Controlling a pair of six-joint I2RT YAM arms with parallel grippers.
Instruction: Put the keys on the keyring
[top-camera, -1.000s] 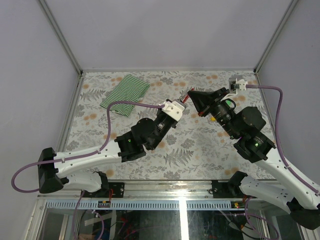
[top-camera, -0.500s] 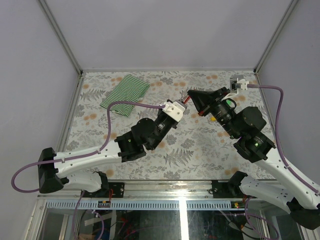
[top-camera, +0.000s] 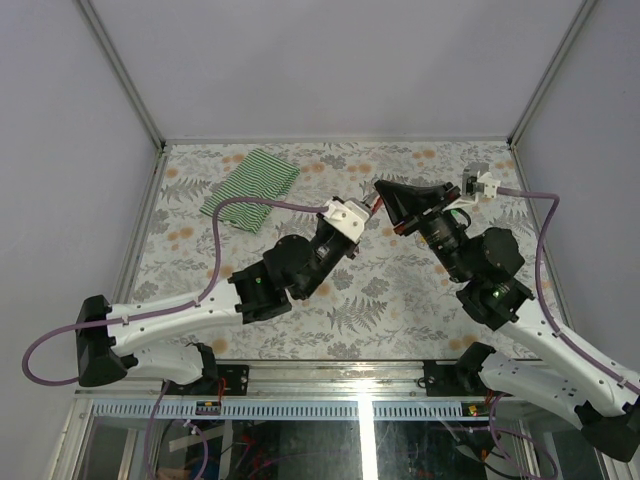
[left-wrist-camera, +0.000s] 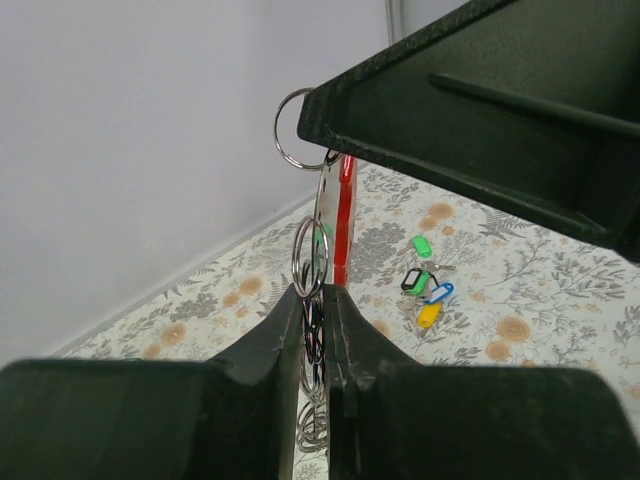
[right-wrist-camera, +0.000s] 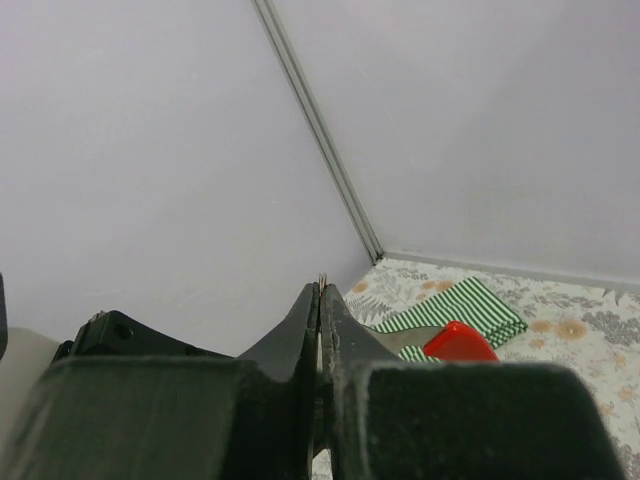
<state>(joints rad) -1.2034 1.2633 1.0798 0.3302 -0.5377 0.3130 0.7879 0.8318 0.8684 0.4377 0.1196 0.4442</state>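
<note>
Silvery-red slim keyring (left-wrist-camera: 344, 215) clamped in left pincer (left-wrist-camera: 313, 293).

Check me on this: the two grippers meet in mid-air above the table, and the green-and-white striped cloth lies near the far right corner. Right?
Not quite. The green-and-white striped cloth lies near the far left corner of the table, not the right; the top view shows it. The left gripper and right gripper do meet in mid-air.

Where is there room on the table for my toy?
Free: flowery table between the left arm and right arm, up front; also between the green-and-white striped cloth and the left arm. Crowded: the middle, where the left tool and right tool meet.
</note>
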